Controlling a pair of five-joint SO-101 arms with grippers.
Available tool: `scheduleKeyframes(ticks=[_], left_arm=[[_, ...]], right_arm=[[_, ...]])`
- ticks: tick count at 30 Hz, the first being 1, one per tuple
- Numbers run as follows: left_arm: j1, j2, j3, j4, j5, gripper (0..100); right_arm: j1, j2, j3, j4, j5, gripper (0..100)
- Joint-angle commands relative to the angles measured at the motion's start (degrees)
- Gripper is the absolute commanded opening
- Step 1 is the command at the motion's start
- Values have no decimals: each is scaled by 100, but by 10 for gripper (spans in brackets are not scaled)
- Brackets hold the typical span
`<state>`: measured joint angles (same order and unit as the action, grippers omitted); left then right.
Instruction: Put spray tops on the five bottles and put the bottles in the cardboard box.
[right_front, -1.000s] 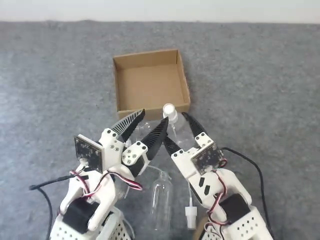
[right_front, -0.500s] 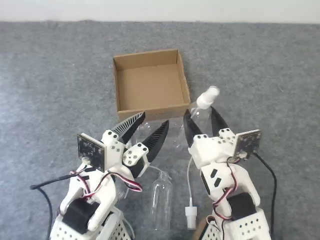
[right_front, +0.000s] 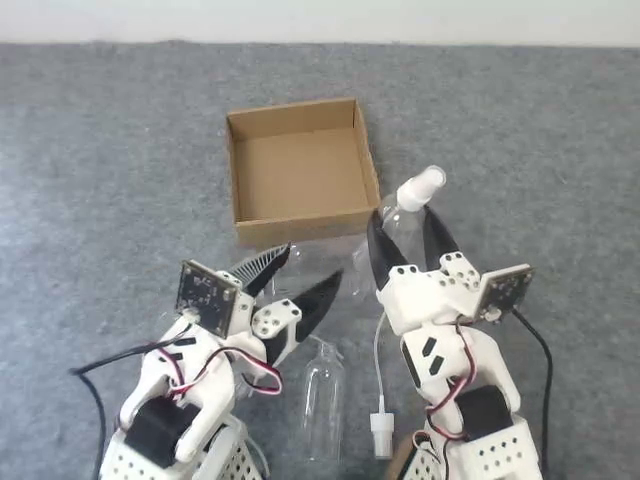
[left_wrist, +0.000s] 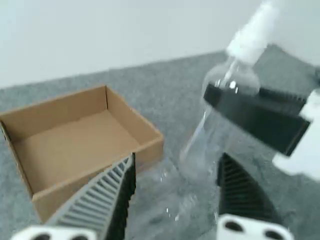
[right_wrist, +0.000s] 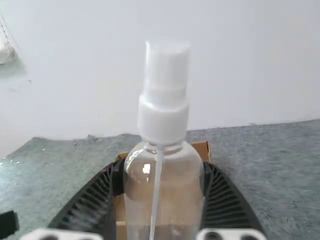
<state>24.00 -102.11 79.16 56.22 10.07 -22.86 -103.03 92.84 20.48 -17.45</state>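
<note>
Spray-topped bottle (right_wrist: 162, 187) in right gripper (right_front: 401, 221)

text: nothing readable right now | cardboard box (right_front: 300, 165): plain sides | bottle (right_front: 404, 216): clear, unlabelled | camera boards (right_front: 207, 291): markings too small to read

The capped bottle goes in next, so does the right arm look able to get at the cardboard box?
Probably yes: the right gripper holds the bottle right beside the open-topped cardboard box, with nothing between them.

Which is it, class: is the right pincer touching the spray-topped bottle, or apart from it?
Touching. In the right wrist view the right pincer clamps the bottle, a black finger pressed against each side.
</note>
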Motion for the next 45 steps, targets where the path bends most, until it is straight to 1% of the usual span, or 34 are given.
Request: scheduleKeyframes(ticks=[1,3,8,11,17,20,22,26,35,38,40,45], left_arm=[[-18,-9,-295,316,-18,315],[-18,-9,-154,185,-35,316],[-26,-9,409,-527,-149,316],[0,-9,620,-756,-352,316],[-35,-9,910,-1275,-369,316],[-316,0,936,-1424,-378,316],[-519,26,954,-1574,-369,316],[-615,26,1121,-1864,-369,316],[-607,26,1130,-1811,-466,316],[-334,0,998,-1345,-747,316],[-114,0,954,-1213,-782,316],[-97,26,1156,-1591,-818,316]], right_arm=[[84,-101,-475,-532,-53,7],[48,-101,-545,-541,-62,7],[-4,-110,-888,-127,-97,7],[-303,-110,-870,-84,-62,7],[-637,-110,-862,-75,-53,7],[-664,-110,-897,136,-79,9],[-804,-110,-905,233,-62,9],[-945,-110,-888,251,-53,9],[-954,-110,-905,391,-53,7],[-936,-110,-905,391,-53,7],[-954,-110,-897,426,-53,7],[-1059,-110,-905,435,-62,7]])
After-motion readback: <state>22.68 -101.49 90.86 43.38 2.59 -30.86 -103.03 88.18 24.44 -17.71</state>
